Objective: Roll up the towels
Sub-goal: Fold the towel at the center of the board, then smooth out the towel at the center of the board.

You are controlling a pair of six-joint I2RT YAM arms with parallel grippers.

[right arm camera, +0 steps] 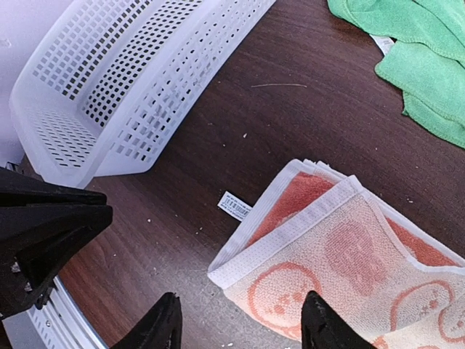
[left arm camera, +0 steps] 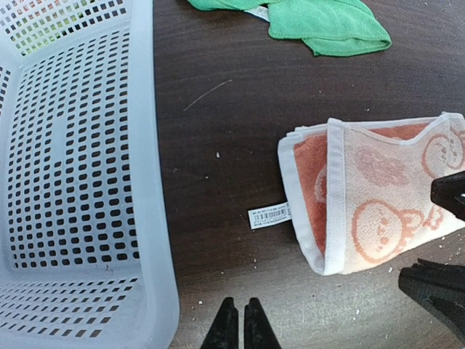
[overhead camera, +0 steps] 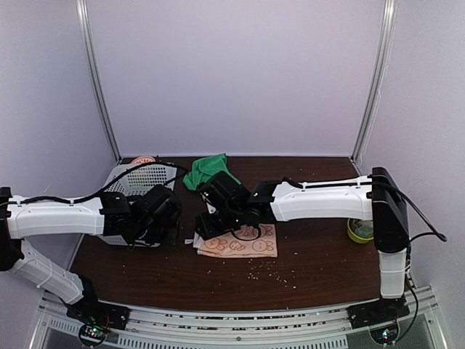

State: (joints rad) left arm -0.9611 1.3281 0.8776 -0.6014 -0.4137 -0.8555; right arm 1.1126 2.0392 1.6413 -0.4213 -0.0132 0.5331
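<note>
1. The printed pinkish-beige towel (left arm camera: 378, 196) lies on the dark desk (overhead camera: 312, 269) near its middle. It is folded over flat, with its white hemmed edge facing the basket, and it is not rolled.
2. A small white barcode label (left arm camera: 269, 215) sticks out from that hemmed edge and lies flat on the desk.
3. The green towel (overhead camera: 209, 169) lies crumpled farther back, apart from the printed towel and close to the basket's far right corner.
4. The white perforated basket (left arm camera: 73, 182) stands on the left side of the desk, and no towel shows in the part of it that is in view.
5. The right gripper (right arm camera: 241, 298) is released. Its fingers are spread wide just over the near left corner of the printed towel and grasp nothing.
6. The left gripper (left arm camera: 240, 302) is clenched, finger against finger, with nothing between them. It hovers over bare desk between the basket and the printed towel.
7. Pale crumbs are scattered over the desk in front of the printed towel.
8. A small yellow-green round object (overhead camera: 360, 230) sits at the right edge of the desk, beside the right arm's upright link.
</note>
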